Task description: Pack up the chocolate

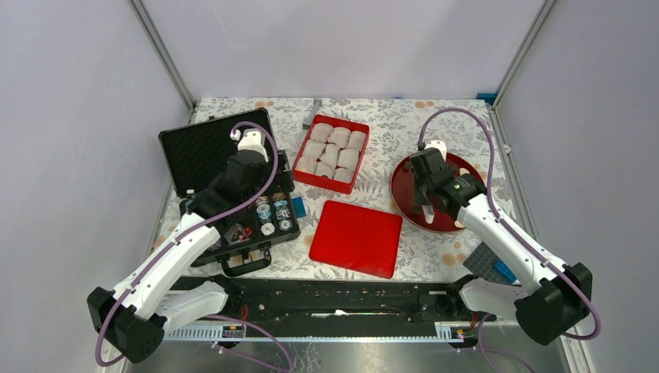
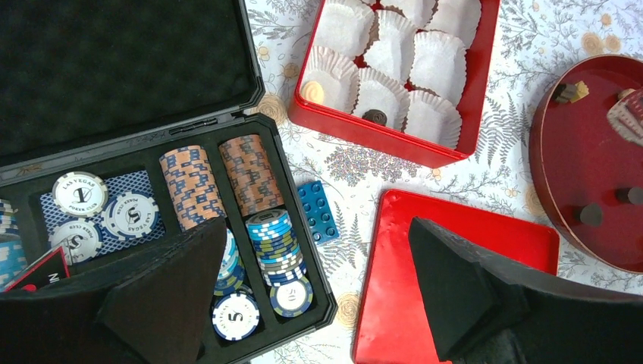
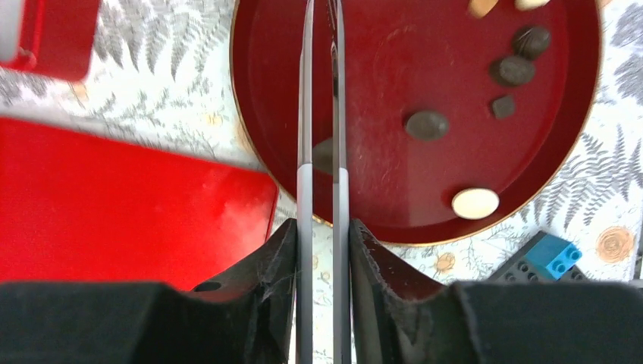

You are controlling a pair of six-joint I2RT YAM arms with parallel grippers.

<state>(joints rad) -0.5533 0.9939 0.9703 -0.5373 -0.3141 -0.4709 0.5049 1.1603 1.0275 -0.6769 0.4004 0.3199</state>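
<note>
Right wrist view: right pincer (image 3: pixel 322 227) is pressed onto thin grey metal tweezers (image 3: pixel 305 197), one black finger on each blade, with a narrow gap between the blades. The blades run straight ahead over a round dark-red tray (image 3: pixel 394 68); the tips are cut off at the top edge. A dark shape sits between the blades partway along, and I can't tell if it's pinched or just lying on the tray. Chocolate (image 3: pixel 426 125) lies as loose lumps on the tray, ahead and right of this pincer: several dark brown, one pale tan disc nearest, tan bits at the far edge. A flat glossy red lid (image 3: pixel 114 205) lies left of the pincer on the fern-print tablecloth (image 3: pixel 174 91). A dark grey studded plate (image 3: pixel 519 269) is near on the right.

Left wrist view: left pincer (image 2: pixel 317 227) is spread wide, gripping nothing. It hovers over an open black foam-lined case (image 2: pixel 129 68) of striped poker chips (image 2: pixel 246 174) and over the red lid. Ahead of it is a rectangular red box (image 2: pixel 379 144) of white pleated paper cups (image 2: pixel 436 57). Two of the nearest cups hold one chocolate each, one pale, one dark. A blue studded brick (image 2: pixel 318 211) shows between the fingers, just beside the case.
</note>
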